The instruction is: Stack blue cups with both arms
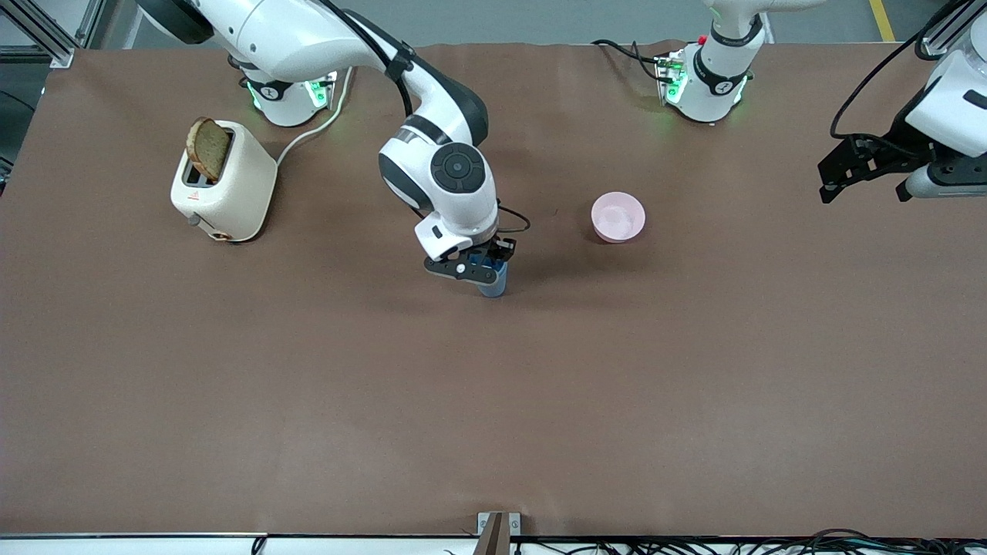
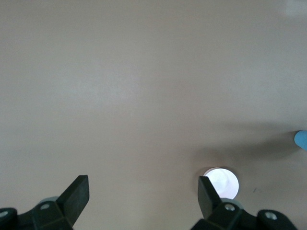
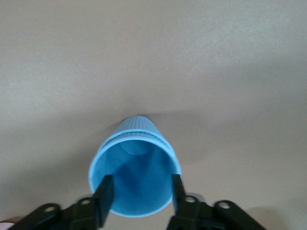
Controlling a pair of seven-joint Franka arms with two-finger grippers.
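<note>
1. We are taking the pink bowl (image 1: 618, 216) as our landmark on the brown table (image 1: 308, 401).
2. Nearest the front camera, we are seeing the blue cups (image 1: 493, 287), nearer to that camera than the pink bowl and toward the right arm's end of the table from it.
3. In the right wrist view the blue cups (image 3: 135, 167) are showing a double rim, one cup nested inside the other, standing upright on the table.
4. We are seeing the right gripper (image 1: 480, 271) down over the cups; its fingers (image 3: 105, 193) are reaching inside the rim on two sides, spread apart, and we cannot tell whether they are pressing on the wall.
5. A little farther from the camera, the pink bowl is sitting alone, well apart from the cups.
6. The left gripper (image 1: 864, 173) is waiting in the air over the left arm's end of the table, with its fingers (image 2: 76, 194) spread wide and holding nothing; the pink bowl (image 2: 223, 182) is showing beneath it.
7. A cream toaster (image 1: 224, 181) holding a slice of bread (image 1: 208, 149) is standing toward the right arm's end, farther from the camera than the pink bowl.
</note>
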